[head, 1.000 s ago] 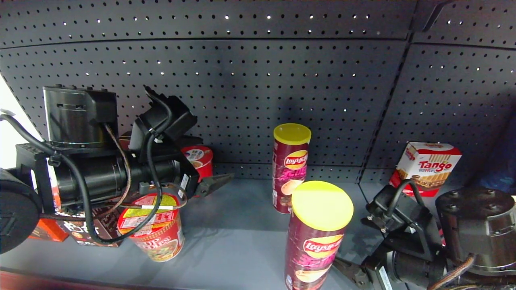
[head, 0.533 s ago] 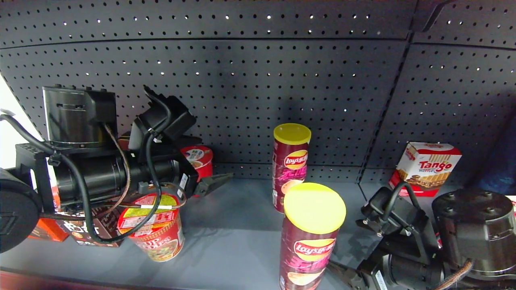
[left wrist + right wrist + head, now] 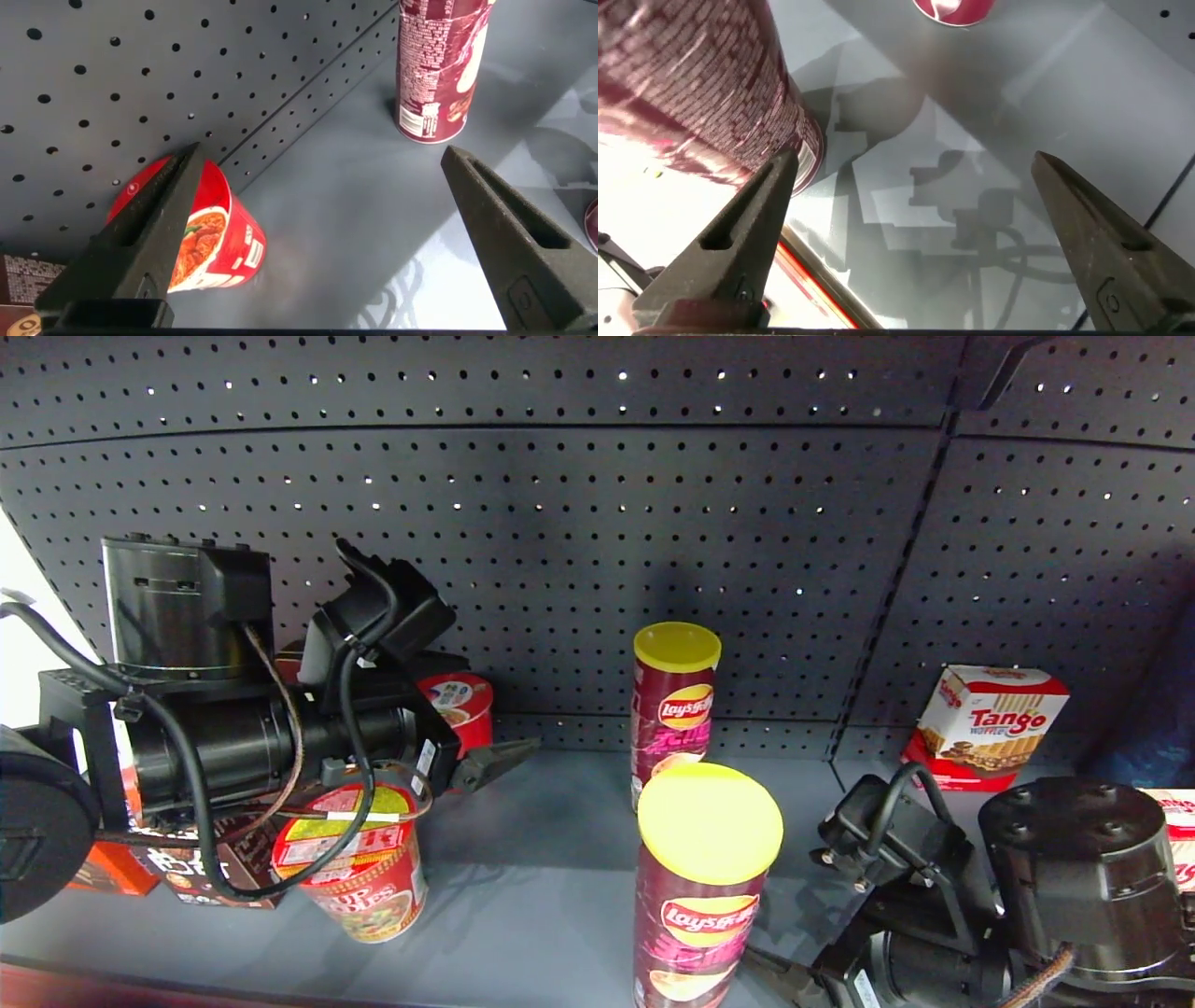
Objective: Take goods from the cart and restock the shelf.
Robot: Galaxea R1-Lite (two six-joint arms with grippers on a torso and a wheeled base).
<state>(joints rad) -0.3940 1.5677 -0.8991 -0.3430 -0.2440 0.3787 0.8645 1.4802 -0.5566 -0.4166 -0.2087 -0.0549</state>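
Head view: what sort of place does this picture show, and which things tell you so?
Probably a shop aisle: a shelf backed by pegboard is stocked with packaged snacks, among them an upright chip canister, a cup noodle and a wafer box.

One shelf (image 3: 541, 896), three close angles
Seen forward and down from the head; low from each wrist, sharing rear can (image 3: 674, 709) with left, near can (image 3: 705, 896) with right.

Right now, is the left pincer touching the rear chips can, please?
Apart. The left wrist view shows bare shelf between the open left pincer and the rear chips can.
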